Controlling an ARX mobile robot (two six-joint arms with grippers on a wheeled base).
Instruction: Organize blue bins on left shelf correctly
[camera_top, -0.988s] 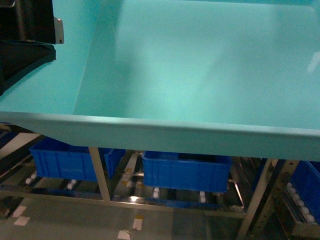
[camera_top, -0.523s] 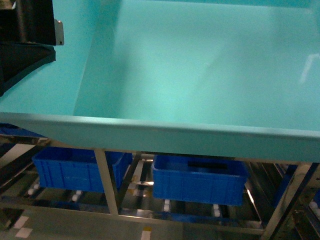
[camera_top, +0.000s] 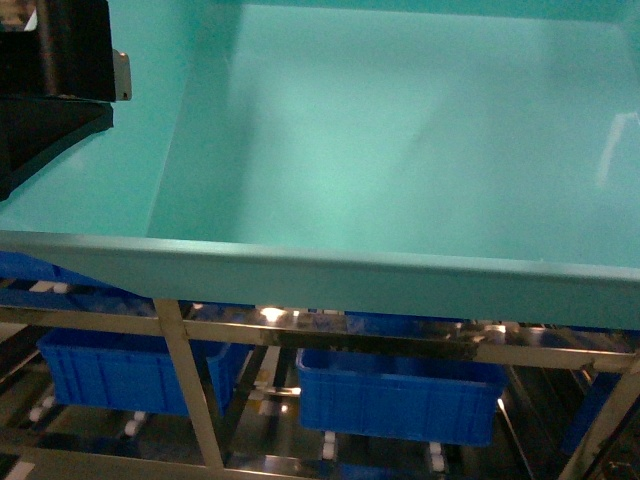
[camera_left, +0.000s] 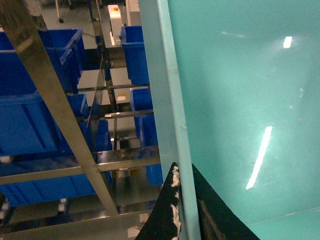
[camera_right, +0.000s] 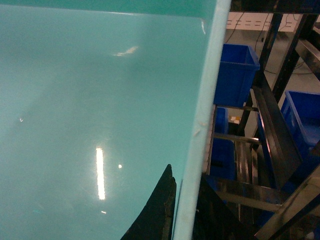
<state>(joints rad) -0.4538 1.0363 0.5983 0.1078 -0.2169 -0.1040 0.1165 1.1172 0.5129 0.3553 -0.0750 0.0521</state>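
The tote (camera_top: 400, 150) is positioned in front of the shelf (camera_top: 190, 390) and above its visible levels, with its near rim crossing the head view from side to side. The left hand (camera_left: 181, 210) is set astride the tote's left wall, one finger inside and one outside. The right hand (camera_right: 182, 210) is set astride the right wall in the same manner. Below the tote, a horizontal rail of the shelf is seen, and under that rail two ribbed bins are seated side by side on one level: the left bin (camera_top: 110, 370) and the right bin (camera_top: 400, 395), separated by an upright. Further bins (camera_left: 30, 75) are stacked on levels of the shelf to the left of the tote.
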